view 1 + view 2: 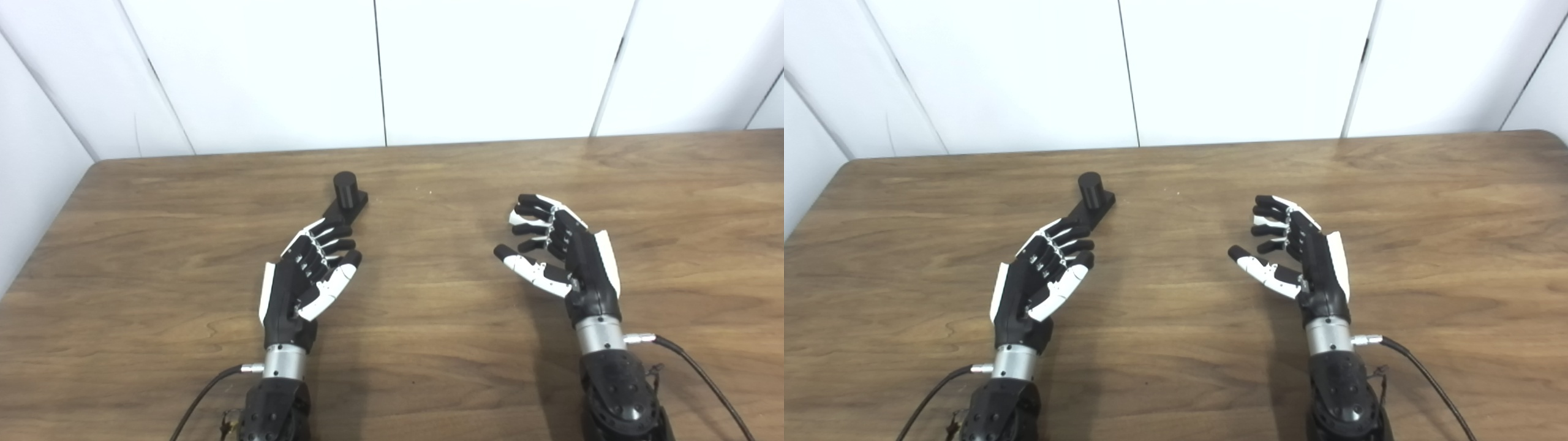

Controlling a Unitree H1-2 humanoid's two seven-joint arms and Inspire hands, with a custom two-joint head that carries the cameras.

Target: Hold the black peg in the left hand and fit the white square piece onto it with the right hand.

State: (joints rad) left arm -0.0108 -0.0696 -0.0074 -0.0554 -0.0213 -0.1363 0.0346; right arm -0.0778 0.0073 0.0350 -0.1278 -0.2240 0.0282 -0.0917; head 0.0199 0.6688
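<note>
1. The black peg (347, 195) stands upright on its flat black base, on the wooden table (429, 343). It is toward the far side and a little left of the middle.
2. The peg looks rigid and probably light, likely smooth plastic. I judge the round post is the best place to take hold, or the base plate from its sides.
3. The left hand (309, 269) is just on the near side of the peg. Its fingers are spread and hold nothing; the fingertips reach the near end of the base, but I cannot tell if they touch.
4. The right hand (554, 251) is well to the right of the peg, fingers loosely curled and apart, empty.
5. A bit of the white square piece is visible behind the right hand's fingers in both views.
6. Around the peg the table is bare; the far edge and wall are behind it, the left edge further away.
</note>
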